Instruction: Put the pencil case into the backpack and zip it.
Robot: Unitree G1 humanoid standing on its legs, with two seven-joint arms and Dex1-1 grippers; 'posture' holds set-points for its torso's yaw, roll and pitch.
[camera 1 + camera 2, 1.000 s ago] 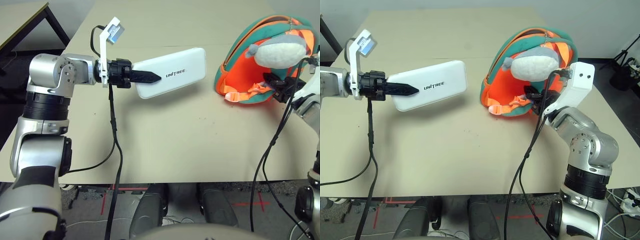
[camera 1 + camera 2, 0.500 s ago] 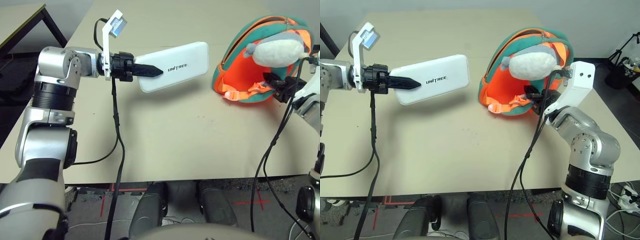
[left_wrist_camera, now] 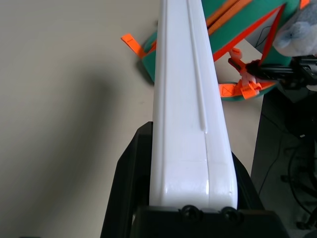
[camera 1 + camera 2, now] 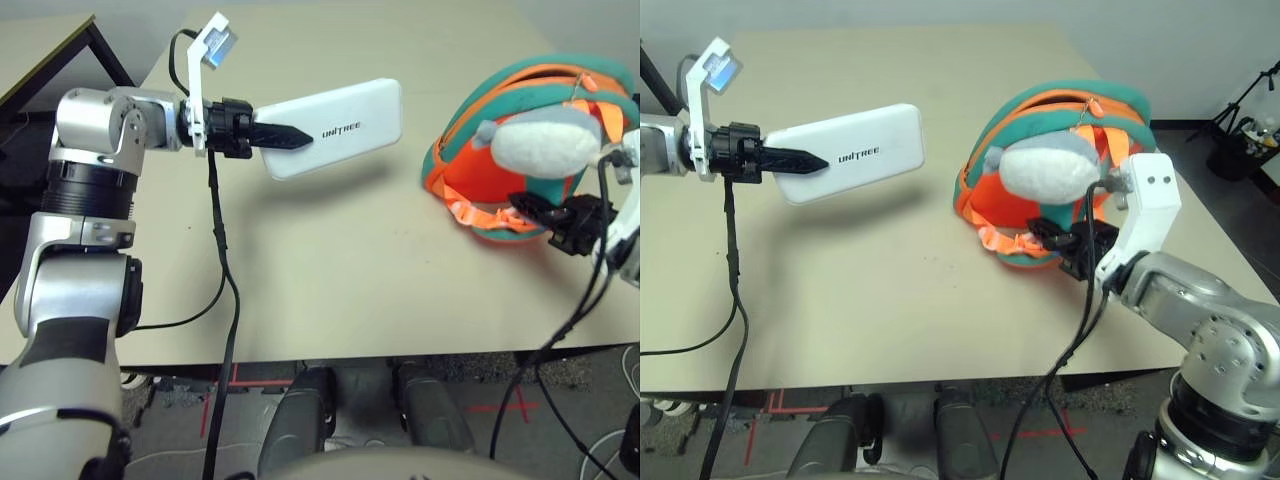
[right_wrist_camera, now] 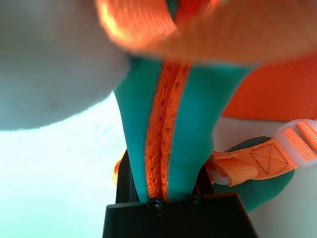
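Pincer work is split between the two arms. The left pincer (image 4: 275, 137) is clamped on one short end of the case (image 4: 335, 127), one black finger (image 4: 285, 136) lying across its printed face, so the case juts out level above the desk (image 4: 330, 270), its free end aimed toward the backpack (image 4: 1060, 150) and well apart from it. Held by the end like that, the long body looks ready to slide in lengthwise.

The right pincer (image 4: 1058, 237) is nearly closed on a teal flap with orange mesh down its middle, low on the backpack's front by the orange straps (image 4: 1012, 240). That grip probably steadies the bag, which rests on the desk with its plush figure (image 4: 1045, 170) toward the robot.

Hard to make out: whether the zipper along the top arch is open far enough, since no view looks into the mouth. The right fingertips are buried in fabric, and the flap's attachment is blurred in the wrist view.
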